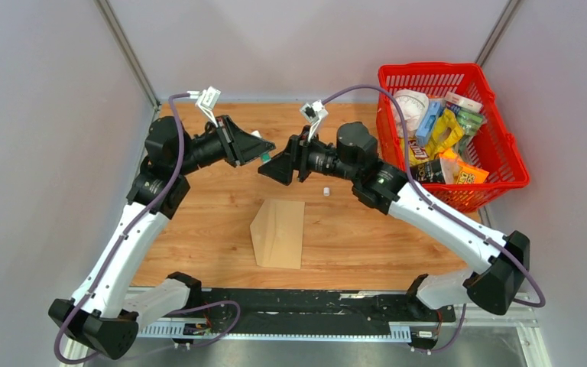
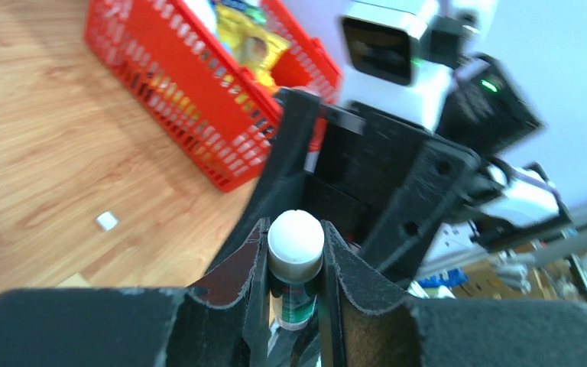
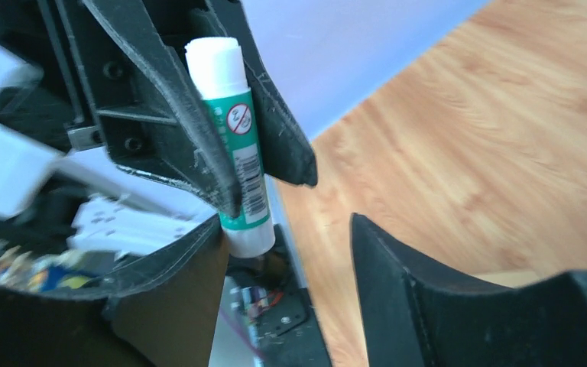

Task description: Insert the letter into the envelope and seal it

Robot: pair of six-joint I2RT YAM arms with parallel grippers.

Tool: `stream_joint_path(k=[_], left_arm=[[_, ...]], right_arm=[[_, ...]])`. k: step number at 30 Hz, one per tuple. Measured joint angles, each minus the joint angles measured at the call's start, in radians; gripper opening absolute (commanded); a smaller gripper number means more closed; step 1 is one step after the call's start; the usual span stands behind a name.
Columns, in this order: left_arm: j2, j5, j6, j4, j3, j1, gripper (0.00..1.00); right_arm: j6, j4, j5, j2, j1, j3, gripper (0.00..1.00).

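Observation:
The tan envelope (image 1: 279,233) lies flat on the wooden table in front of both arms, its pointed flap toward the left. The letter is hidden from every view. Above the table's back half, my left gripper (image 1: 263,156) (image 2: 296,229) is shut on a green-and-white glue stick (image 2: 296,264) (image 3: 233,138), whose white end points away from the right arm. My right gripper (image 1: 277,170) (image 3: 284,223) faces it tip to tip. Its jaws are open, and the stick's lower end sits just beside its left finger, with nothing gripped.
A small white cap (image 1: 325,190) (image 2: 107,221) lies on the wood behind the envelope. A red basket (image 1: 517,155) (image 2: 199,122) full of snack packets stands at the back right. Grey walls close in the back and sides.

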Motion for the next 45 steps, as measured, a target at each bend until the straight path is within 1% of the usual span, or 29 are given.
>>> stream_joint_path(k=[3,6,7,8,12,15,21,22,23,29,31,34,36,41,45], left_arm=[[0.018,-0.08,0.01,-0.095,0.045,0.0,0.0],[0.053,-0.153,0.011,-0.164,0.091,0.0,0.0],[0.062,-0.167,0.01,-0.177,0.096,0.0,0.0],[0.073,-0.188,0.007,-0.194,0.098,0.0,0.0],[0.108,-0.224,0.0,-0.24,0.098,0.0,0.0],[0.119,-0.243,-0.004,-0.261,0.098,0.0,0.0],[0.119,-0.254,-0.013,-0.264,0.099,0.0,0.0],[0.119,-0.254,-0.014,-0.264,0.099,0.0,0.0],[0.119,-0.253,-0.016,-0.264,0.099,0.0,0.0],[0.119,-0.249,-0.023,-0.258,0.099,0.0,0.0],[0.119,-0.237,-0.021,-0.256,0.099,0.0,0.0],[0.119,-0.216,-0.014,-0.244,0.096,0.005,0.0],[0.117,-0.19,-0.01,-0.221,0.083,0.006,0.0],[0.108,-0.09,-0.002,-0.107,0.027,0.003,0.0],[0.093,-0.007,0.005,-0.014,-0.011,0.003,0.0]], right_arm=[[-0.101,-0.147,0.236,-0.006,0.087,0.071,0.62],[-0.187,-0.242,0.45,-0.003,0.175,0.131,0.61],[-0.225,-0.278,0.542,0.007,0.201,0.161,0.6],[-0.233,-0.285,0.562,0.01,0.22,0.167,0.6],[-0.306,-0.366,0.769,0.084,0.284,0.271,0.56],[-0.344,-0.417,0.88,0.145,0.311,0.332,0.55],[-0.391,-0.507,1.013,0.237,0.336,0.422,0.52],[-0.396,-0.516,1.025,0.244,0.338,0.426,0.49],[-0.4,-0.524,1.033,0.247,0.34,0.427,0.46],[-0.42,-0.546,1.043,0.248,0.343,0.434,0.17],[-0.427,-0.547,1.043,0.248,0.347,0.434,0.11],[-0.428,-0.533,1.0,0.238,0.336,0.423,0.07],[-0.413,-0.498,0.934,0.204,0.314,0.377,0.07],[-0.315,-0.389,0.672,0.079,0.218,0.216,0.05],[-0.228,-0.259,0.465,-0.001,0.149,0.091,0.05]])
